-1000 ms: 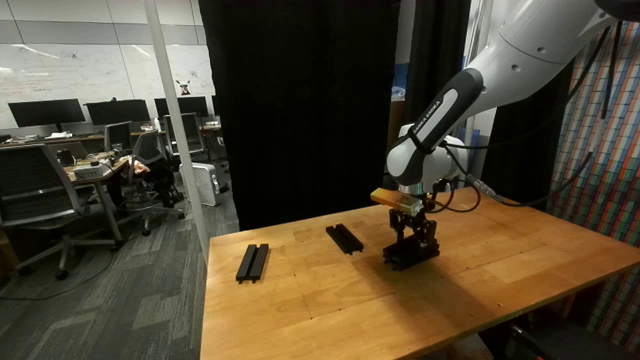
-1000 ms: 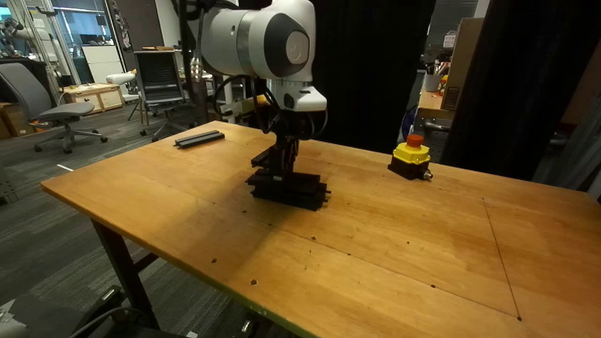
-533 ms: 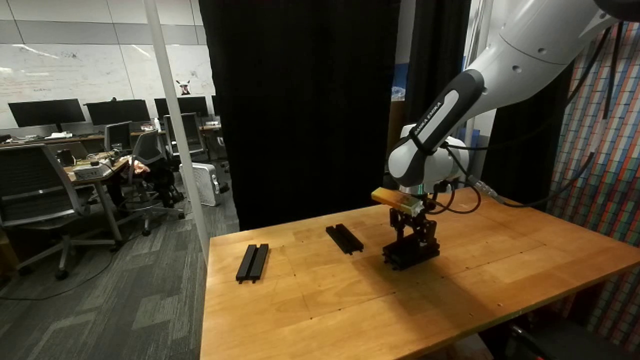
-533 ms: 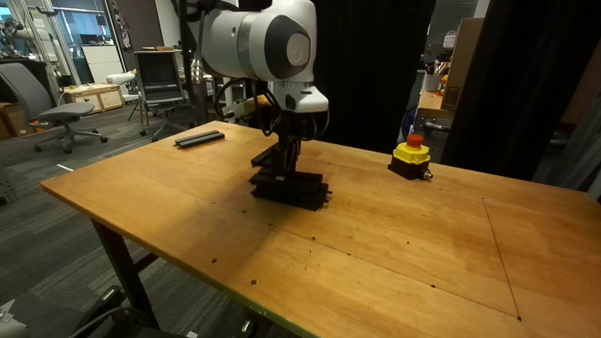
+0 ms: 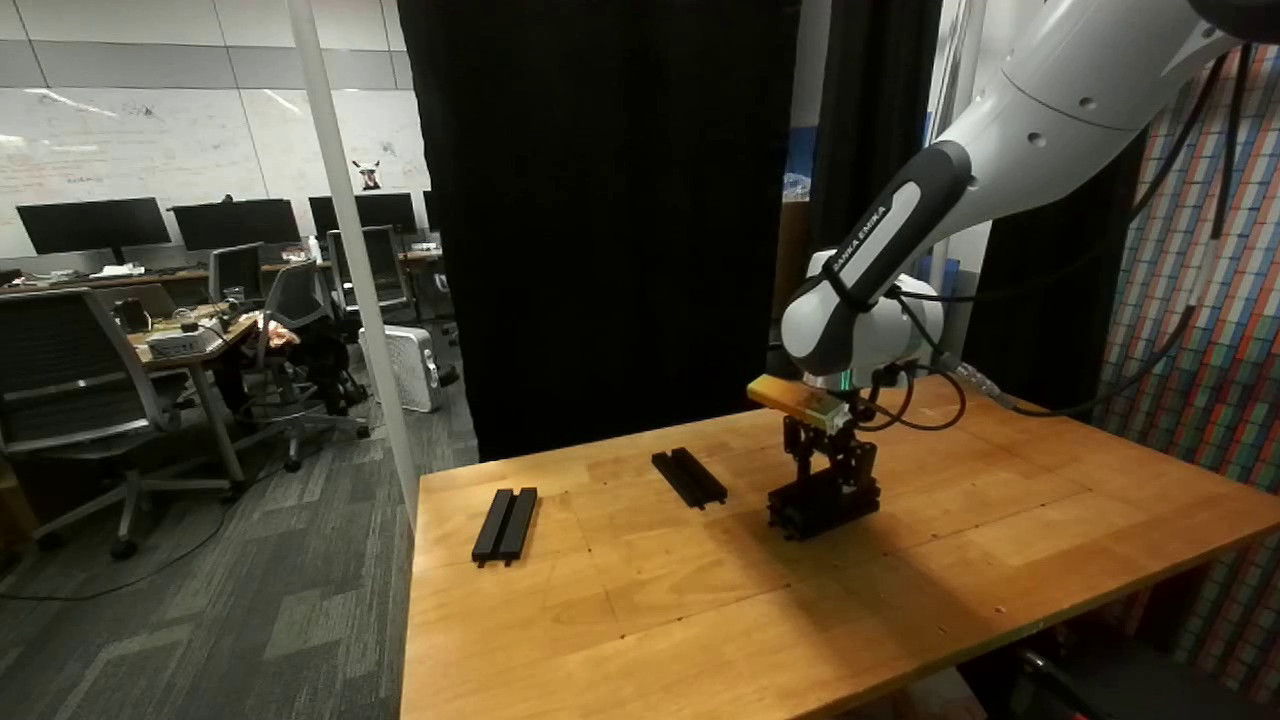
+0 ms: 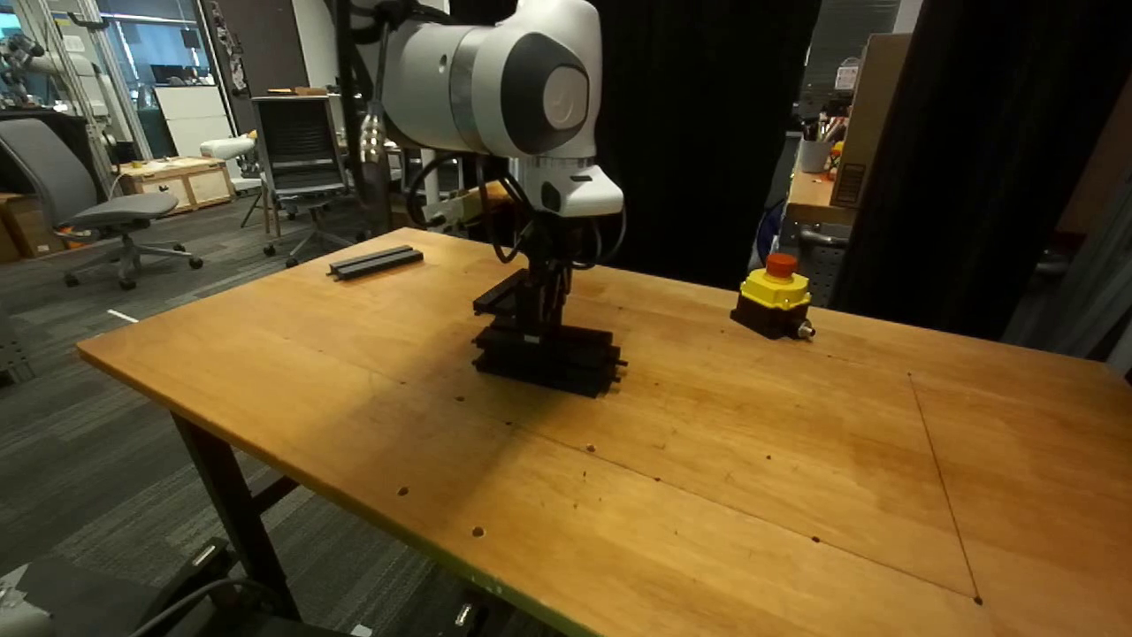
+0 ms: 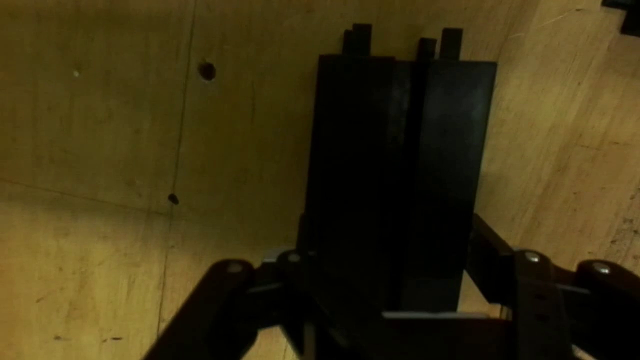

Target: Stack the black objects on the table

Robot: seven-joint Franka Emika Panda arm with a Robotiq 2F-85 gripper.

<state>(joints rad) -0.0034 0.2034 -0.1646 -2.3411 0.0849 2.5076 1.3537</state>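
Observation:
My gripper (image 5: 826, 478) points down at the table (image 5: 620, 600). In the wrist view the gripper (image 7: 388, 237) has its fingers against both long sides of a flat black block (image 7: 450, 150). That upper block (image 6: 579, 345) sits over a lower black block (image 6: 553, 379), nearly lined up; whether they touch fully is too dark to tell. The pins of both stick out at the far end in the wrist view. Another black block (image 5: 690, 477) lies on the table close to the stack and shows in both exterior views (image 6: 498, 296). A further grooved black block (image 5: 505, 525) lies farther off (image 6: 376, 263).
A yellow and black box with a red button (image 6: 774, 296) stands toward the table's back edge. A black curtain (image 5: 610, 230) hangs behind the table. An orange and yellow piece (image 5: 790, 397) sticks out from my wrist. A black block's corner (image 7: 632, 20) shows in the wrist view.
My gripper and the upper black block have shifted slightly to the right in both exterior views, and the upper block lines up more closely with the lower one. The other blocks have not moved.

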